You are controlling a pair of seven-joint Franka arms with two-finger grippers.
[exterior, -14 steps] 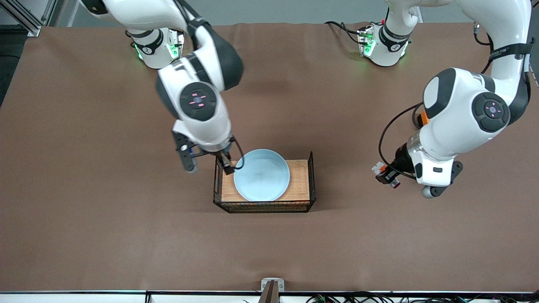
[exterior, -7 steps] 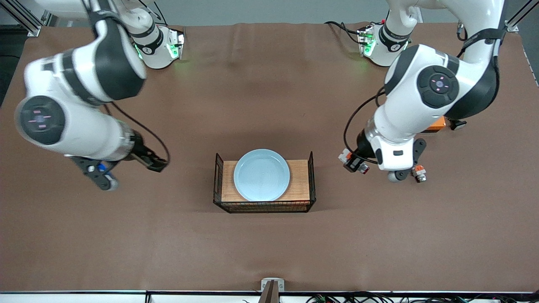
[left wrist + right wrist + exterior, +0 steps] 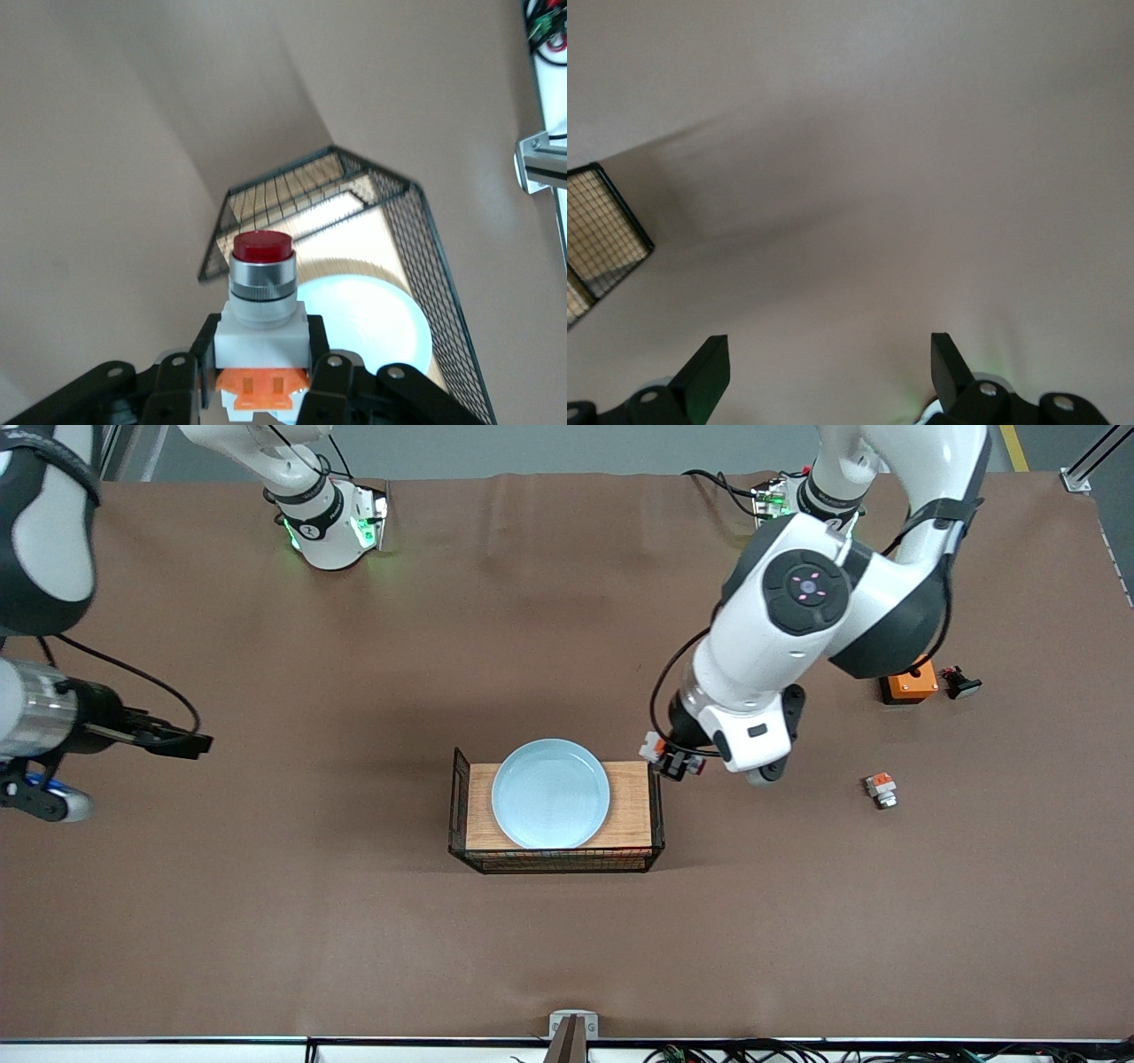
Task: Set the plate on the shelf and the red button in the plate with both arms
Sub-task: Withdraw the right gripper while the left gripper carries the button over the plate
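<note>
The pale blue plate lies flat on the wooden floor of a black wire basket at mid-table. My left gripper is shut on the red button and holds it over the basket's end wall toward the left arm's end. In the left wrist view the button sits upright between the gripper's fingers, red tip out, with the plate and the basket below. My right gripper is open and empty over bare table toward the right arm's end; it also shows in the right wrist view.
An orange cube box and a small black part sit toward the left arm's end. A white-orange part with no red tip lies nearer the front camera than those. A basket corner shows in the right wrist view.
My left gripper has carried the red button from the left arm's end up to the basket. My right gripper has drawn away from the plate toward the right arm's end.
</note>
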